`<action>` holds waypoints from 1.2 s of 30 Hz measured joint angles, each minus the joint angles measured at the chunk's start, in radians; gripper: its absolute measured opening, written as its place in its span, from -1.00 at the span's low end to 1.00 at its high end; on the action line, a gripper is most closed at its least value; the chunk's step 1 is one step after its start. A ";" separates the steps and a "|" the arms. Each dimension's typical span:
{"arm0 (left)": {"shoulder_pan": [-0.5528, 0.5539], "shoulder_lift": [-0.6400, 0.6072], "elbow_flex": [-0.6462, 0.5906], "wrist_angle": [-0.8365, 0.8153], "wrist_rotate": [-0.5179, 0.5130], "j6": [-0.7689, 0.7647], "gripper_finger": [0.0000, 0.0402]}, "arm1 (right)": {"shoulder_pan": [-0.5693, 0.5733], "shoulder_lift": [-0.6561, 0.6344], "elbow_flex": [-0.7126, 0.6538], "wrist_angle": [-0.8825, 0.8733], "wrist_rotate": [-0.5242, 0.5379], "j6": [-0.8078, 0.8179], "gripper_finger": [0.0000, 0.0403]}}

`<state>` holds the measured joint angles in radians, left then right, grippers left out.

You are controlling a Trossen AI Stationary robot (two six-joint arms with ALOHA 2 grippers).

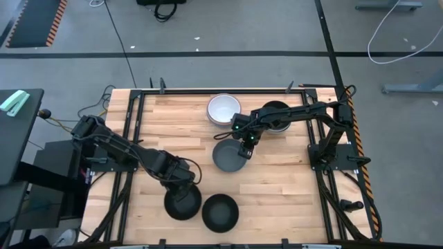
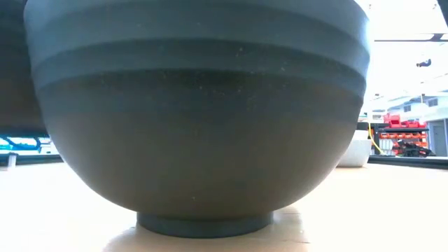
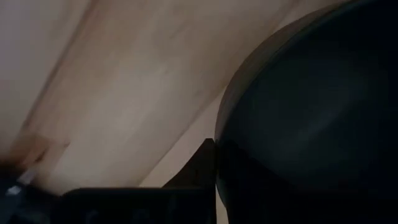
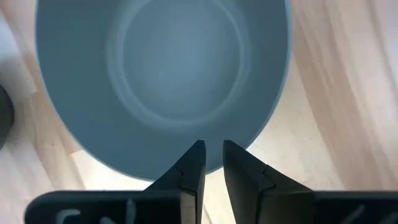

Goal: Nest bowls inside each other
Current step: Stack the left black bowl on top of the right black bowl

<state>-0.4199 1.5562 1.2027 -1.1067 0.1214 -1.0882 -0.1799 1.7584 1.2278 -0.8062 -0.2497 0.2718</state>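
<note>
Bowls lie scattered on the desk (image 1: pixel 277 180): a white bowl (image 1: pixel 223 108) at the far side, a grey bowl (image 1: pixel 229 157) at centre, two black bowls (image 1: pixel 220 211) near. The right pincer (image 4: pixel 212 155), fingers nearly closed with a slim gap, holds nothing and hovers at the grey bowl's rim; it should straddle the rim squarely before closing. The left pincer (image 1: pixel 183 185) sits over the near-left black bowl (image 3: pixel 311 124); its opening cannot be told.

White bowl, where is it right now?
High view: the white bowl sits at the table's far edge near centre, left of a black bowl, beyond the grey bowl.
</note>
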 joint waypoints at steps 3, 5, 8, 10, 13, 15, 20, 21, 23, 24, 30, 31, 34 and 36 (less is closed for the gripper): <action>0.005 0.000 0.060 -0.080 -0.011 0.001 -0.94 | -0.014 0.000 0.000 -0.005 0.015 -0.006 -0.68; 0.005 0.000 0.099 -0.104 -0.023 0.001 -0.94 | -0.028 0.000 0.000 -0.011 0.021 -0.013 -0.68; 0.008 0.000 0.151 -0.092 -0.050 0.001 -0.94 | -0.049 0.000 0.000 -0.017 0.024 -0.019 -0.68; 0.013 0.001 0.174 -0.063 -0.062 0.001 -0.94 | -0.060 0.000 0.000 -0.025 0.027 -0.024 -0.68; 0.019 0.017 0.205 -0.038 -0.066 0.001 -0.94 | -0.061 0.000 -0.001 -0.061 0.045 -0.035 -0.68; 0.019 0.038 0.226 -0.019 -0.066 0.010 -0.94 | -0.051 0.000 -0.014 -0.069 0.047 -0.036 -0.68; 0.020 0.125 0.289 -0.006 -0.045 0.077 -0.94 | -0.014 0.000 -0.043 -0.083 0.086 -0.040 -0.68; 0.023 0.141 0.306 -0.006 -0.039 0.093 -0.94 | -0.012 0.000 -0.043 -0.086 0.091 -0.039 -0.68; 0.031 0.167 0.340 -0.007 -0.035 0.115 -0.94 | -0.012 -0.001 -0.043 -0.086 0.093 -0.033 -0.68; 0.035 0.179 0.359 -0.007 -0.035 0.128 -0.94 | -0.011 -0.005 -0.043 -0.090 0.095 -0.031 -0.68; 0.056 0.246 0.463 -0.015 -0.028 0.188 -0.94 | -0.006 -0.054 -0.043 -0.105 0.132 -0.029 -0.68; 0.059 0.259 0.476 -0.020 -0.023 0.197 -0.94 | -0.007 -0.068 -0.043 -0.105 0.135 -0.028 -0.68; 0.060 0.297 0.508 -0.028 -0.007 0.218 -0.94 | -0.006 -0.120 -0.043 -0.106 0.145 -0.016 -0.68; 0.059 0.321 0.521 -0.026 0.006 0.226 -0.94 | -0.005 -0.157 -0.043 -0.106 0.149 -0.010 -0.68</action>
<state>-0.3607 1.8773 1.7234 -1.1324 0.1271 -0.8624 -0.1850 1.6014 1.1843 -0.9127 -0.1011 0.2619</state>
